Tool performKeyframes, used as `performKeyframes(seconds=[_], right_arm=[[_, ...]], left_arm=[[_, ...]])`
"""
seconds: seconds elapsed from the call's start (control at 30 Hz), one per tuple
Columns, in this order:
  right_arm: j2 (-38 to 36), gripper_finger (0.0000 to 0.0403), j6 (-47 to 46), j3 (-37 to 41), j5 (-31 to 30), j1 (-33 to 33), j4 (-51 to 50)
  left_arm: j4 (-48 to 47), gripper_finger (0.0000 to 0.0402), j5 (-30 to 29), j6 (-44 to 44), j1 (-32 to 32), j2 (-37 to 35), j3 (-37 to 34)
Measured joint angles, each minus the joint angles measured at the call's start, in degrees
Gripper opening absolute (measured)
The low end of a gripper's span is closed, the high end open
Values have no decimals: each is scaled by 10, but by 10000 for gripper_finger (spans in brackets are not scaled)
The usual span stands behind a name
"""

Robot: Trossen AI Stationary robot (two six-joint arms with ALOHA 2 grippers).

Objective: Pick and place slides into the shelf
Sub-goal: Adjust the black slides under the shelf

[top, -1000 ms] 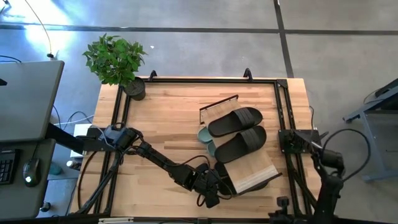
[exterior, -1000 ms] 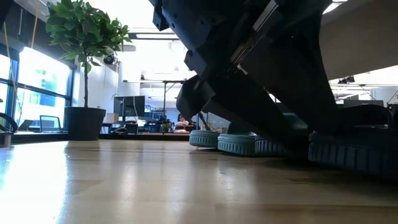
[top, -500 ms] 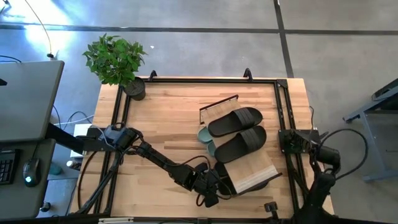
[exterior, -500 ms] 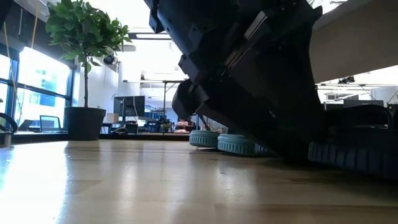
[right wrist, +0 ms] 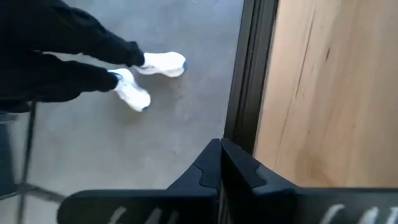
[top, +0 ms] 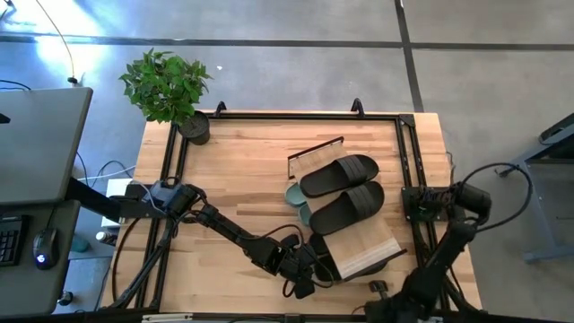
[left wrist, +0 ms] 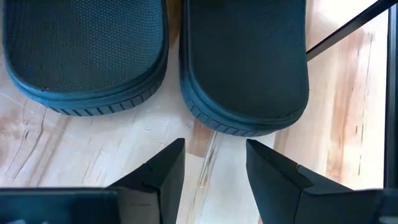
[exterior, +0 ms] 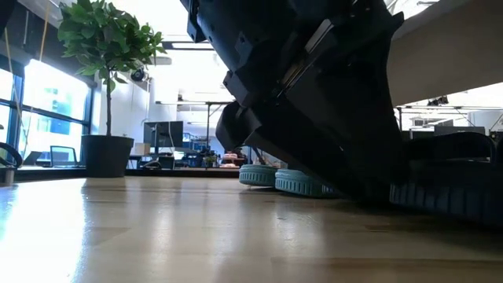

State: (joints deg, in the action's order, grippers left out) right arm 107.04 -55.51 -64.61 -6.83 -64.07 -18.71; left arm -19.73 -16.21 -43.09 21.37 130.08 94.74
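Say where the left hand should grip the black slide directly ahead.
Probably the rounded end of the black slide, from where the left hand is. It faces the open fingers, lies flat, looks wider than their gap: pinch its ribbed edge top and bottom.

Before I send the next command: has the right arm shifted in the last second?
Yes. In the high view the right arm has swung away from the table's near right corner, its lower end now below the black frame rail.
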Motion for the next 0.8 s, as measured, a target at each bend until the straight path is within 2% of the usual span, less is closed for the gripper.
performKeyframes(seconds=[0.17, 0.33, 0.8], right_arm=[[0, 0, -17, 50, 59, 30, 86], [0, 0, -25, 65, 65, 53, 129], [-1, 0, -62, 66, 62, 66, 63]], left_arm=[[0, 154, 0, 9, 0, 0, 0], [0, 154, 0, 9, 0, 0, 0], [1, 154, -2, 9, 0, 0, 0]])
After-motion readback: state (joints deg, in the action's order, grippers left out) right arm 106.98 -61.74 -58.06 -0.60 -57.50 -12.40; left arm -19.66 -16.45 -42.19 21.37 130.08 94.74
